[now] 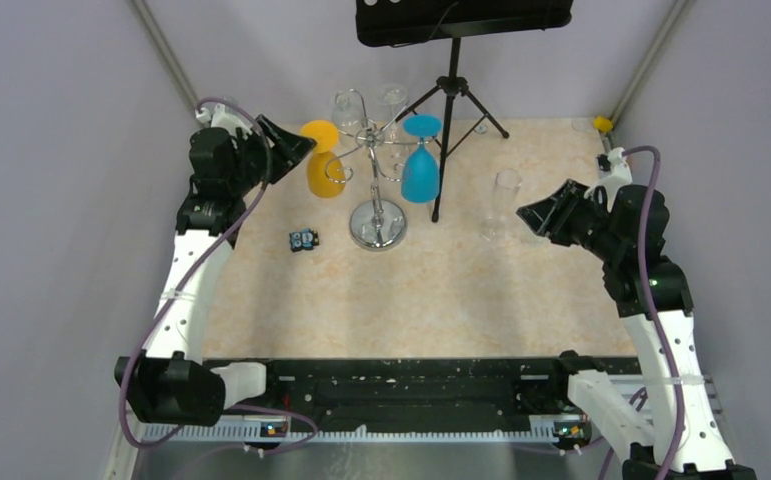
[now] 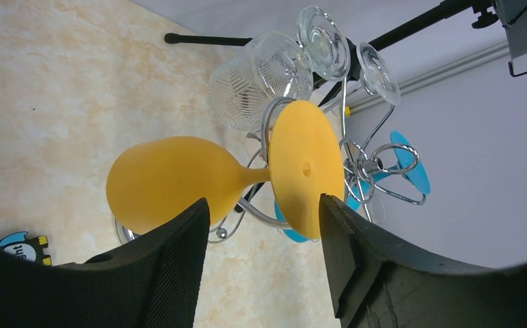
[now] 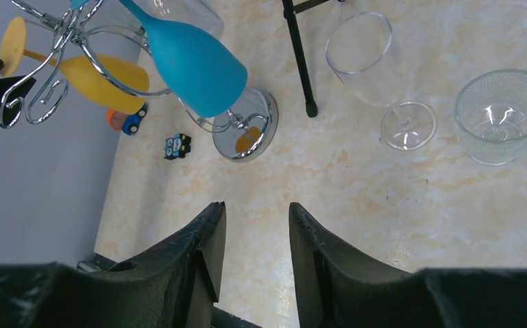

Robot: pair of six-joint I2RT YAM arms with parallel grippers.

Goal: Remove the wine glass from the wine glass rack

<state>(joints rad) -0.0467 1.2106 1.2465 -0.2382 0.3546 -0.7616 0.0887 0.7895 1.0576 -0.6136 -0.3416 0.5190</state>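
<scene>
The chrome wine glass rack (image 1: 376,150) stands at the back of the table on a round base (image 1: 378,223). An orange wine glass (image 1: 323,160) hangs upside down from its left hook. A blue wine glass (image 1: 421,165) hangs on the right, and clear glasses (image 1: 349,105) hang behind. My left gripper (image 1: 286,150) is open right beside the orange glass. In the left wrist view my left gripper (image 2: 264,205) flanks the orange stem (image 2: 253,176) just short of it, between bowl (image 2: 165,181) and foot (image 2: 305,167). My right gripper (image 3: 255,208) is open with nothing in it.
A black tripod stand (image 1: 451,100) stands right behind the rack. A clear wine glass (image 1: 502,205) stands on the table near my right gripper (image 1: 546,215), with a clear glass bowl (image 3: 503,116) beside it. A small blue toy (image 1: 304,239) lies left of the rack base.
</scene>
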